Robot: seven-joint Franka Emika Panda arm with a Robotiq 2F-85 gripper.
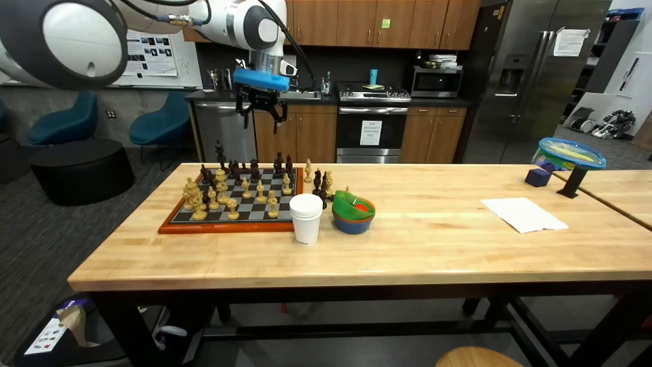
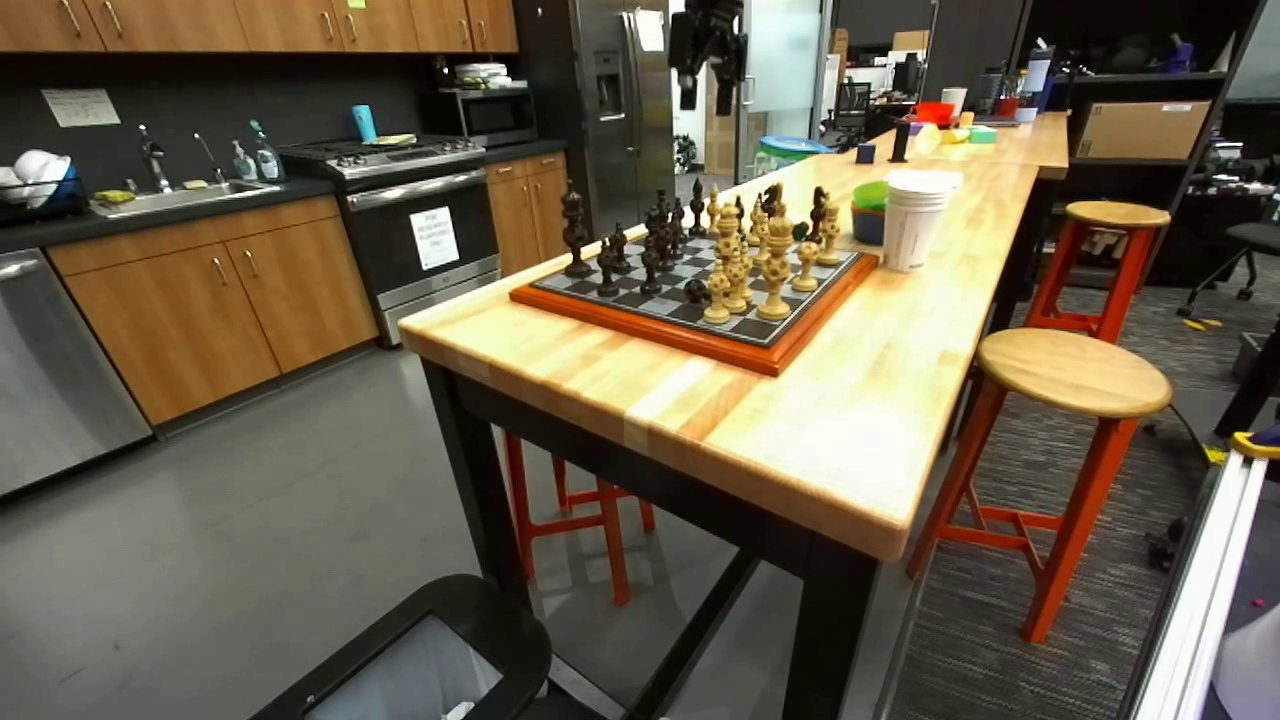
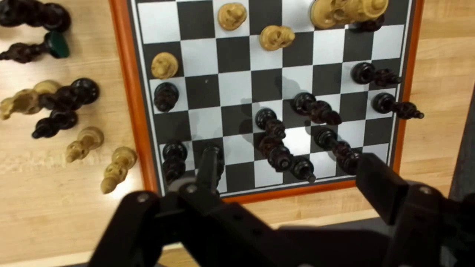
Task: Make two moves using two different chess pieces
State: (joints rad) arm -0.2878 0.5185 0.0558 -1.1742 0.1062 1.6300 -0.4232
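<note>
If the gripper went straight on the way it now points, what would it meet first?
Probably a dark chess piece on the chessboard, towards which the gripper points down; depth is unclear, so which piece, or even bare chessboard, I can't tell.

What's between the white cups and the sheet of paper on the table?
A stack of colored bowls near the cups, then wooden tabletop up to the paper, in an exterior view.

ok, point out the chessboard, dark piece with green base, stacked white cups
Chessboard (image 3: 130, 74): wrist view, on the reddish frame, image-left side.
Dark piece with green base (image 3: 26, 52): wrist view, on its dark body.
Stacked white cups (image 1: 306, 225): in an exterior view, on the side below the rims.
</note>
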